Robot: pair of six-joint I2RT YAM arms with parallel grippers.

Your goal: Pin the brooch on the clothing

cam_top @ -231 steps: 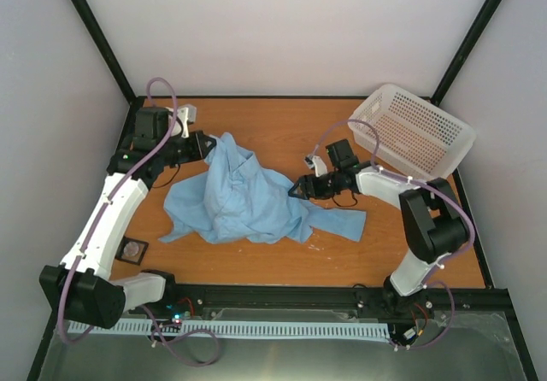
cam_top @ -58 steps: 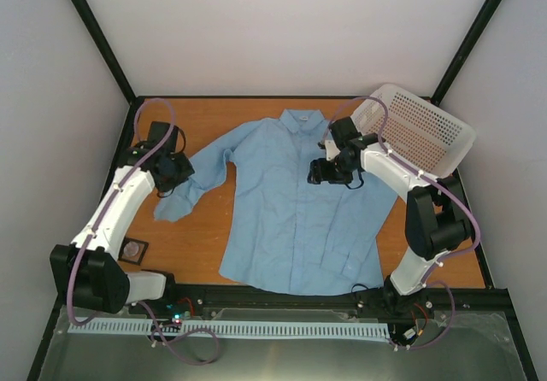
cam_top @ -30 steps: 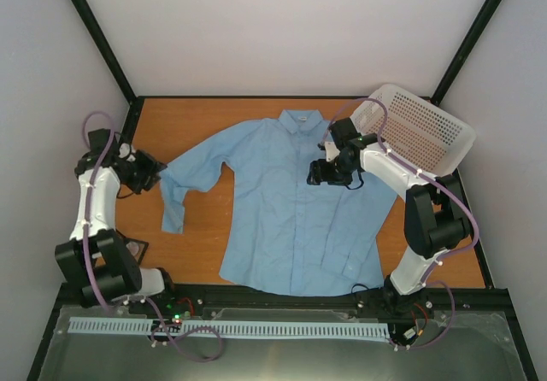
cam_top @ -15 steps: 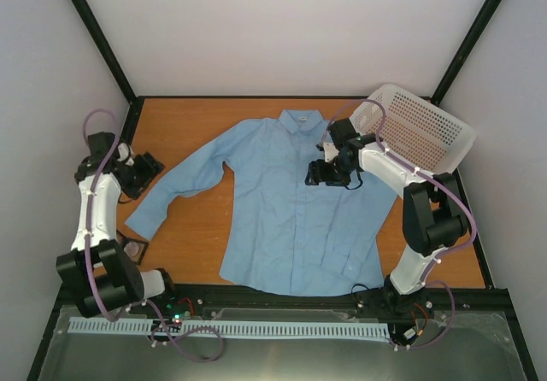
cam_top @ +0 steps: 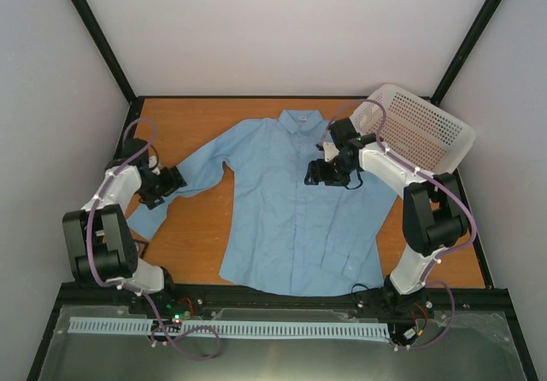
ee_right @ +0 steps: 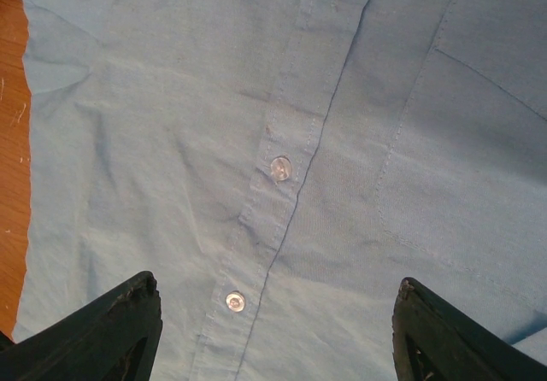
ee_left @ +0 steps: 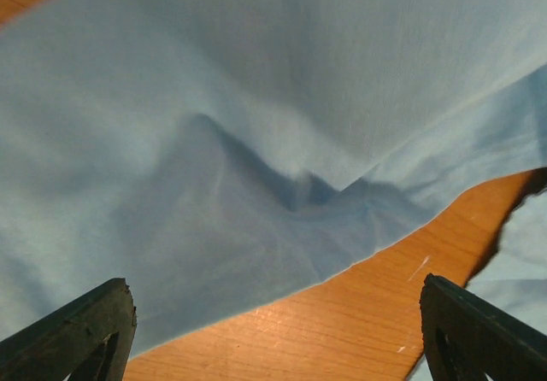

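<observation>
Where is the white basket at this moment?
In the top view, the white basket sits at the table's far right corner, to the right of the shirt and just behind the right gripper.

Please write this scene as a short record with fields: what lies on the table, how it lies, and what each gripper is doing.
shirt: light blue, spread flat on the table, front up, collar at the far side
left gripper: fingers open, nothing held, over the sleeve
right gripper: fingers open, nothing held, over the button placket, beside the chest pocket
basket: white, perforated, far right corner
brooch: not visible in any view
</observation>
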